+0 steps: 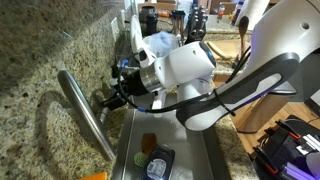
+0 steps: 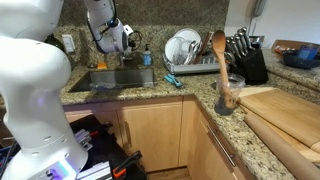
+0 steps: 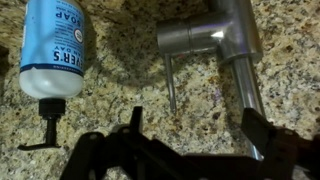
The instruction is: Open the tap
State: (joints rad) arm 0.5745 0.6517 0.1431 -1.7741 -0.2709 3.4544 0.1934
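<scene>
Your pincer (image 3: 190, 140) gaped wide, holding nothing | tap (image 3: 215, 35) stood on the counter (image 3: 110, 90) just ahead, thin lever (image 3: 170, 90) pointing between the jaws | probably rigid, slick steel; grip the lever near its tip | soap bottle (image 3: 50, 50) beside

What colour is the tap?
The tap is silvery grey, like brushed steel. It shows best in the wrist view.

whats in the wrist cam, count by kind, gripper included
tap: 1
soap bottle: 1
gripper: 1 (open)
total: 3
</scene>
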